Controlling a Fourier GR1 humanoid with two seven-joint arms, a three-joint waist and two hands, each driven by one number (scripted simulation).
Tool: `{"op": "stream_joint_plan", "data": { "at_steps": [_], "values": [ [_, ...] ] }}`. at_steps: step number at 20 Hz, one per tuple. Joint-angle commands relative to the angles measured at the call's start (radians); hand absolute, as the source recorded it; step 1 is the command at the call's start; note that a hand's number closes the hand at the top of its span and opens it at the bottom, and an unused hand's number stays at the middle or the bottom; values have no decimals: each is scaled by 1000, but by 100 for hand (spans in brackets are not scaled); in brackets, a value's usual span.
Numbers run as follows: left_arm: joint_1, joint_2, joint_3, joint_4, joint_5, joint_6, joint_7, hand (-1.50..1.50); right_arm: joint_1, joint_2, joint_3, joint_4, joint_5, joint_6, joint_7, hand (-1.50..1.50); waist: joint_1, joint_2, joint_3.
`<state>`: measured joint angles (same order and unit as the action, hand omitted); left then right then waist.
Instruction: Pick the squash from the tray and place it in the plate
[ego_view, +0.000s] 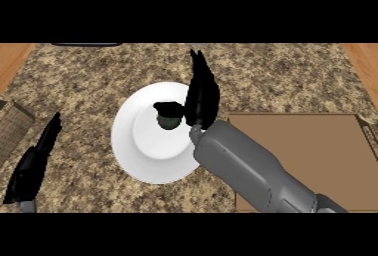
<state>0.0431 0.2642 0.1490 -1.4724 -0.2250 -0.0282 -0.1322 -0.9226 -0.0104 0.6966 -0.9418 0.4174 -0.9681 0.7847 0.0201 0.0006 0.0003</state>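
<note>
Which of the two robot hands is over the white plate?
The right robot hand: it reaches over the plate with the dark squash beside its thumb. The left robot hand rests at the view's left edge, beside the plate.

We see a speckled granite-look counter (88, 75), stone w/ a matt grain. Plate (144, 150) is white, smooth, ceramic-like, slight sheen. Tray (310, 145) looks like flat brown cardboard or wood, matt. Right forearm (251, 170): smooth grey plastic/metal shell, soft gloss. Both hands, left (33, 165) & right (201, 95): matt black.
</note>
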Motion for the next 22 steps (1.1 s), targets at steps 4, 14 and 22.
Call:
{"op": "stream_joint_plan", "data": {
  "at_steps": [4, 14, 22],
  "values": [
    [64, 3, 30, -19, 7, 11, -33, 0, 196, -68, -122, -266, -66, -165, -140, -150, -28, -5, 1],
    [81, -35, -5, -25, -24, 19, -66, 0, 647, -320, -204, -639, -328, 5, -623, -150, -23, 0, 1],
    [135, -21, 28, -81, 3, -25, -59, 0, 837, -369, -383, -693, -464, 208, -806, -150, -19, -2, 0]
  ]
}}
